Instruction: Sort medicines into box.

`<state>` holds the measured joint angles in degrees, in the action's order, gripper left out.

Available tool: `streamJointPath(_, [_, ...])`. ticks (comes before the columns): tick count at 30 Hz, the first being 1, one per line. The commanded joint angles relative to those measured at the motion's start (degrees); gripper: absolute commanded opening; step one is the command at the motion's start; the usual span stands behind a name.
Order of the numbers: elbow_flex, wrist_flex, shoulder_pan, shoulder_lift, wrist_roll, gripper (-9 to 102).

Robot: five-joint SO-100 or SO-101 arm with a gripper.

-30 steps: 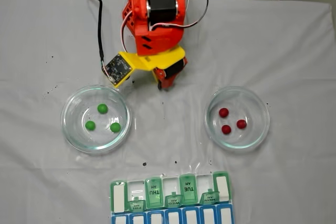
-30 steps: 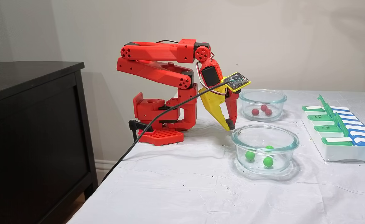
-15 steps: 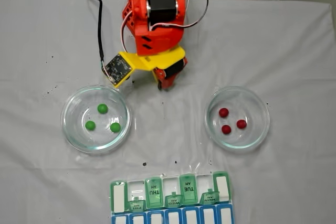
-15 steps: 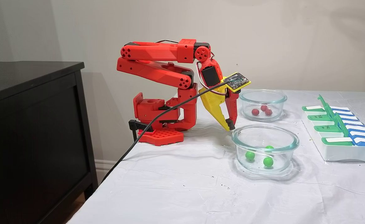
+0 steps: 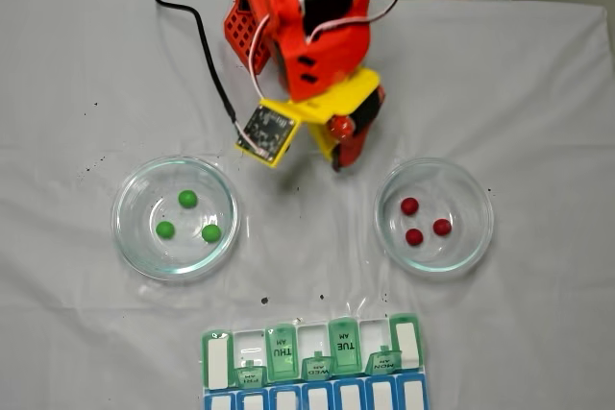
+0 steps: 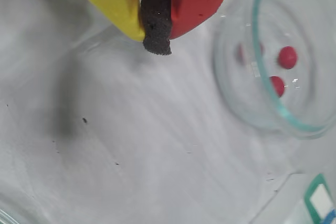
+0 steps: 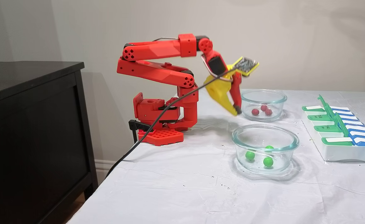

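Foam-padded end effector (image 6: 156,29) pinched closed, empty, near round glass dish (image 6: 247,98) of glossy red medicines (image 6: 287,57)

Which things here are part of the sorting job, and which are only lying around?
Part of the job:
red balls
green balls
pill organizer
pincer, shut on nothing
two glass dishes holding the balls

Lying around:
black cable
black cabinet
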<state>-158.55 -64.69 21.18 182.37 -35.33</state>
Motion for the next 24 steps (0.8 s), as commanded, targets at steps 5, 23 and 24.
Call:
streamJointPath(5, [29.0,-9.4,7.9,-14.5,2.5,0])
streamJointPath(23, [48.3,-7.7,16.2,-47.7,12.2,1])
streamJointPath(24, [48.5,-6.7,16.3,-50.1,12.6,1])
